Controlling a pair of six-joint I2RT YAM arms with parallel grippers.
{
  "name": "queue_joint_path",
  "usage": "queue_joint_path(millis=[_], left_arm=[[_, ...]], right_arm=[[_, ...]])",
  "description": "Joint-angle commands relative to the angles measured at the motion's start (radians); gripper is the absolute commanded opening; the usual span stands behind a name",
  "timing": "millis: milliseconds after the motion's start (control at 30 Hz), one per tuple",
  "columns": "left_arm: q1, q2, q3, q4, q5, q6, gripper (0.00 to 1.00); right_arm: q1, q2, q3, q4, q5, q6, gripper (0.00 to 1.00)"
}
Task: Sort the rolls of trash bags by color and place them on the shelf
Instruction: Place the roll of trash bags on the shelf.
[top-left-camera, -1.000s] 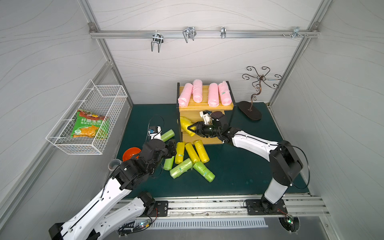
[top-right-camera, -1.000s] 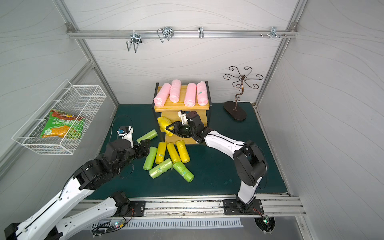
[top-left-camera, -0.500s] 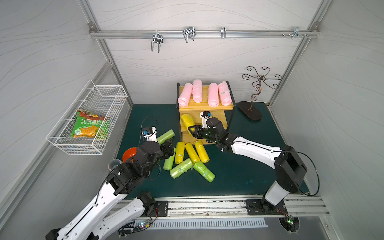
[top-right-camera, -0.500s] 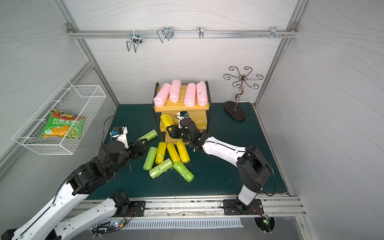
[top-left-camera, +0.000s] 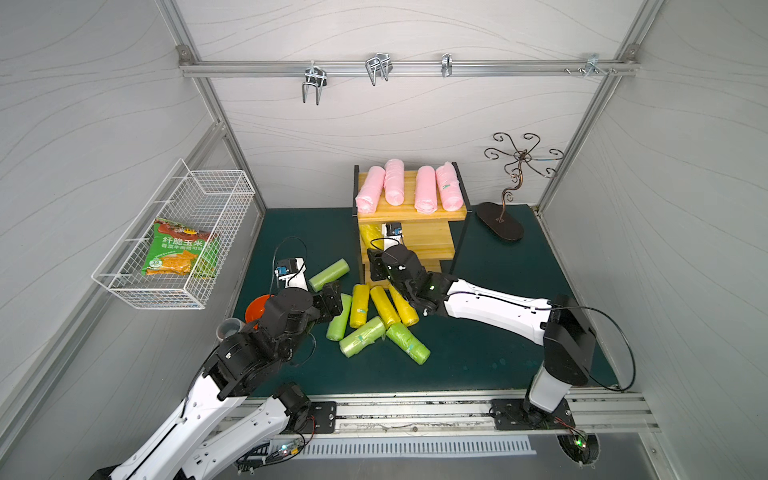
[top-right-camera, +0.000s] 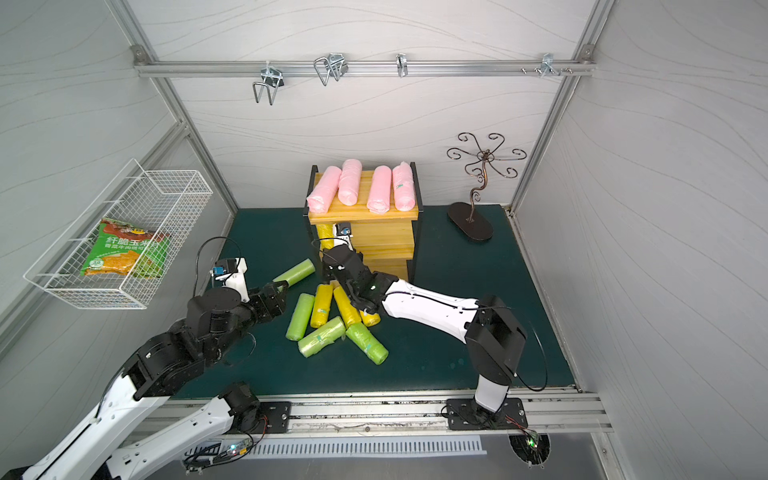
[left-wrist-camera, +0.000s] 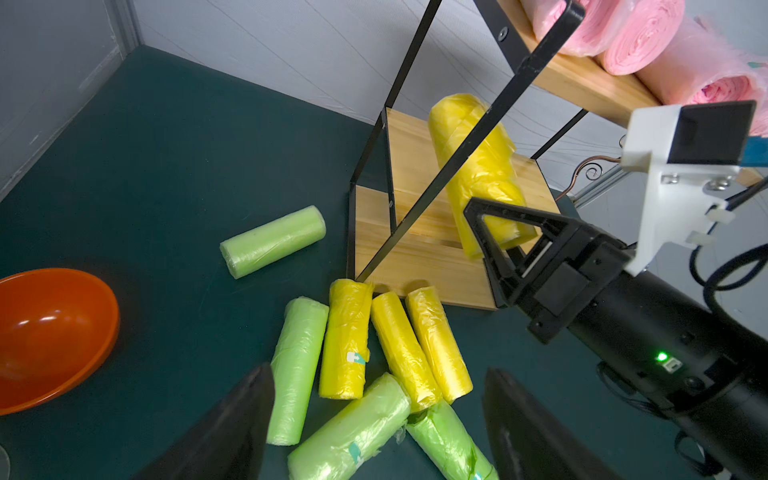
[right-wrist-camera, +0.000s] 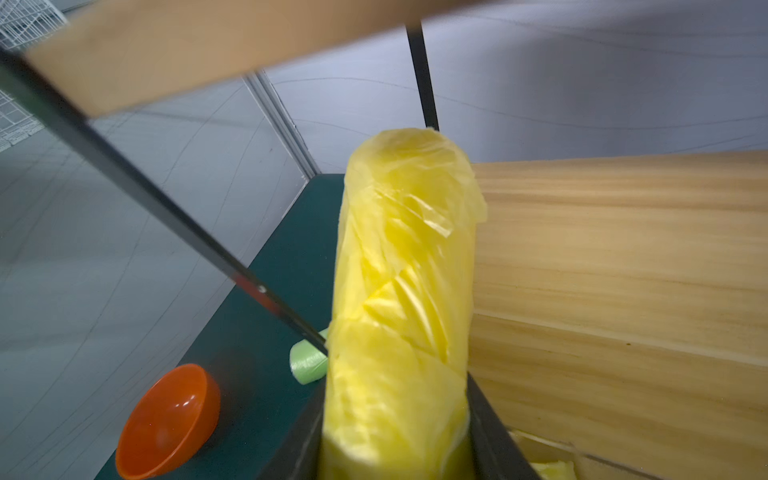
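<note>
Above green mat (top-left-camera: 478, 353), we are clenching a yellow roll (right-wrist-camera: 403, 270) in right gripper (right-wrist-camera: 399, 449) over the shelf (right-wrist-camera: 602, 270); left gripper (left-wrist-camera: 378, 368) is gaping.

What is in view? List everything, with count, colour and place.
pink rolls: 4, pink, shelf's top tier
held yellow roll: 1, yellow, at the middle tier
loose yellow rolls: 3, yellow, mat, before the shelf
green rolls: 4, light green, mat; one apart, three by the yellow pile
shelf: 1, wood with black frame, back of mat
mat: 1, dark green, floor
wire basket: 1, white, left wall
snack bag: 1, green and orange, in basket
bowl: 1, orange, mat's left edge
cup: 1, greyish, beside bowl
hook stand: 1, dark metal, right of shelf
left fingers: 2, black, open above the pile
right fingers: 2, black, shut on the held yellow roll
</note>
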Motion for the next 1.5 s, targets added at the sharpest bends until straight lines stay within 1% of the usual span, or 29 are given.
queue_joint_path(millis=[0,200,367,467,767,967,1033,1100,1200,1367,1467], left_arm=[[0.005,-0.019,0.029,0.017,-0.022,-0.001,0.84],[0.004,-0.053,0.046,-0.021,-0.042,0.010,0.84],[0.005,-0.072,0.039,-0.039,-0.048,0.013,0.84],[0.004,-0.076,0.031,-0.040,-0.046,0.010,0.84],[0.004,-0.090,0.029,-0.044,-0.047,0.009,0.84],[0.004,-0.105,0.028,-0.059,-0.049,0.003,0.84],[0.004,-0.108,0.024,-0.062,-0.047,0.001,0.84],[0.004,-0.112,0.019,-0.063,-0.049,-0.002,0.84],[0.004,-0.112,0.017,-0.062,-0.049,-0.004,0.84],[0.004,-0.108,0.015,-0.063,-0.046,-0.008,0.84],[0.004,-0.109,0.016,-0.063,-0.046,-0.008,0.84]], right_arm=[[0.027,0.059,0.081,-0.041,0.154,-0.054,0.00],[0.035,0.125,0.158,-0.107,0.246,-0.049,0.00],[0.028,0.155,0.200,-0.146,0.274,-0.047,0.00],[0.022,0.176,0.240,-0.204,0.295,-0.007,0.00],[0.008,0.255,0.381,-0.350,0.271,0.085,0.00],[-0.020,0.247,0.345,-0.375,0.237,0.182,0.00],[-0.026,0.241,0.328,-0.369,0.228,0.191,0.09],[-0.027,0.231,0.310,-0.353,0.222,0.189,0.22],[-0.027,0.218,0.286,-0.334,0.214,0.184,0.35],[-0.028,0.205,0.280,-0.336,0.203,0.175,0.52],[-0.029,0.189,0.273,-0.338,0.202,0.171,0.56]])
